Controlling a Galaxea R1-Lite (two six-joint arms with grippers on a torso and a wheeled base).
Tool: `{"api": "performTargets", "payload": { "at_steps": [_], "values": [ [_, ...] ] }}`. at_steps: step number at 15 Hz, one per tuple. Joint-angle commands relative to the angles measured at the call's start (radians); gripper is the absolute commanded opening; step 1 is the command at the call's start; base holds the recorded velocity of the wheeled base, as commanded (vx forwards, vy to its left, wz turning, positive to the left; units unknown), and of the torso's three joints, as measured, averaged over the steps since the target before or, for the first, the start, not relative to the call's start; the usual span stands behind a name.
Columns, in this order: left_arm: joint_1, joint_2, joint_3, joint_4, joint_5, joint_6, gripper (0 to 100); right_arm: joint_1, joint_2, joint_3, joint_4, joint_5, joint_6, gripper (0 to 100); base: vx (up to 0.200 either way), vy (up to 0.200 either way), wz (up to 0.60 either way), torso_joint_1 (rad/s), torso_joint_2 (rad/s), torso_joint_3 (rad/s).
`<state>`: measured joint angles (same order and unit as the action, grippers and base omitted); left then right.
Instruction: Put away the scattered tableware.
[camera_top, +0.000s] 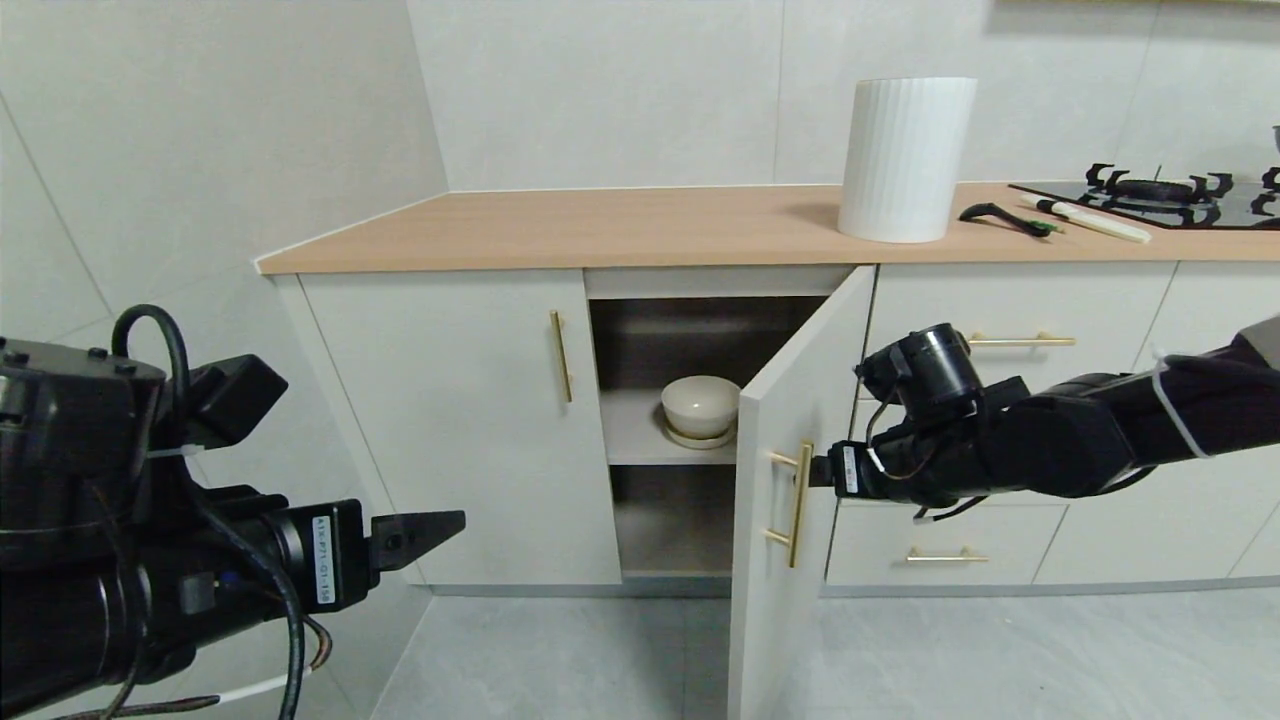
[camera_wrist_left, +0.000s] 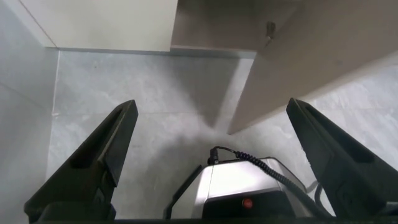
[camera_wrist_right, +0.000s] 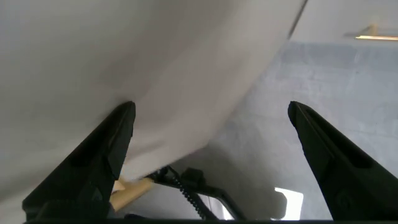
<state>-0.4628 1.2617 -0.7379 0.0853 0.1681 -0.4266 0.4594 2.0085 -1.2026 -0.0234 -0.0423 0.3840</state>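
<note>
A cream bowl (camera_top: 700, 405) is seen inside the open cupboard, set on a small plate (camera_top: 697, 438) on the middle shelf (camera_top: 636, 436). The cupboard door (camera_top: 795, 400) is swung out towards the camera. Its brass handle (camera_top: 797, 504) is met by the right gripper (camera_wrist_right: 211, 109), whose fingers are spread wide, both on the handle side of the door panel. The handle is seen just beside one finger, and nothing is clasped. The left gripper (camera_wrist_left: 211, 111) is held low and well apart from the cupboard, over the grey floor (camera_wrist_left: 155, 93). It is likewise spread and holds nothing. On the wooden counter (camera_top: 600, 225) above, a white ribbed canister (camera_top: 905, 158) stands upright. Beside it a black-handled tool (camera_top: 1005, 217) and a pale utensil (camera_top: 1095, 220) are laid near the hob (camera_top: 1160, 195).
</note>
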Motion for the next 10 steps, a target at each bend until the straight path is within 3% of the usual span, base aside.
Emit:
{"api": "performTargets", "payload": {
  "at_steps": [1,8,10],
  "values": [
    [0.0,0.001,0.002,0.001,0.001,0.0,100,0.001,0.064,-0.012,-0.004,-0.002,0.001,100,0.0,0.0,0.0,0.0,0.0,0.0],
    [0.001,-0.002,0.0,0.001,0.011,0.002,100,0.013,0.107,-0.008,-0.127,-0.007,0.05,100,0.0,0.0,0.0,0.0,0.0,0.0],
    [0.021,0.005,0.0,0.001,0.011,0.002,100,0.019,0.118,-0.008,-0.164,-0.007,0.07,100,0.2,0.0,0.0,0.002,0.0,-0.002]
  ]
}}
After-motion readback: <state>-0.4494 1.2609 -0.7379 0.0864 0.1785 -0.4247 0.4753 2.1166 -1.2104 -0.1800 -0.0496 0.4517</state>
